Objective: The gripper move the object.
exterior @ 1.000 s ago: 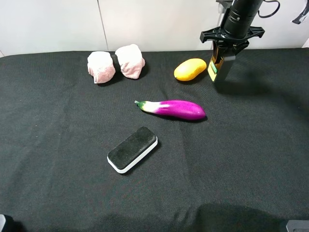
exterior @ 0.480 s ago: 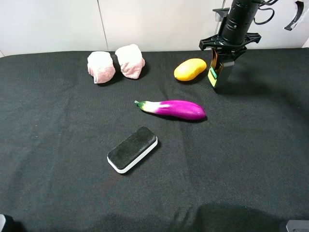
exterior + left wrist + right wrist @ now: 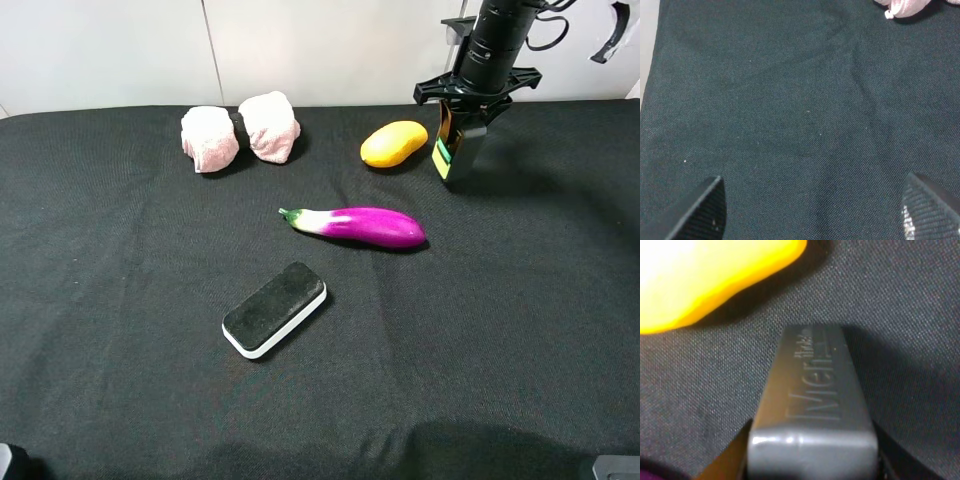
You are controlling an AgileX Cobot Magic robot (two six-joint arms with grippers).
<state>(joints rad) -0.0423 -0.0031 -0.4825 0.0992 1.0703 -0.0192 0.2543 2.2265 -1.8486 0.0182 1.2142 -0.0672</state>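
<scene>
Black cloth point(image 3: 120, 400) covers the whole work surface. Right gripper point(image 3: 462, 112) is clenched on the object point(image 3: 455, 152), upright at the far right, just beside the mango point(image 3: 393, 143). The cap is hidden inside the claw, and base contact with the cloth is unclear. Left gripper point(image 3: 812, 210) is cut off, with only two tips showing, spread wide over bare cloth. Against a second ago, claw and object sit slightly lower in the high view. Eggplant point(image 3: 360, 227) and eraser point(image 3: 274, 309) are unmoved.
</scene>
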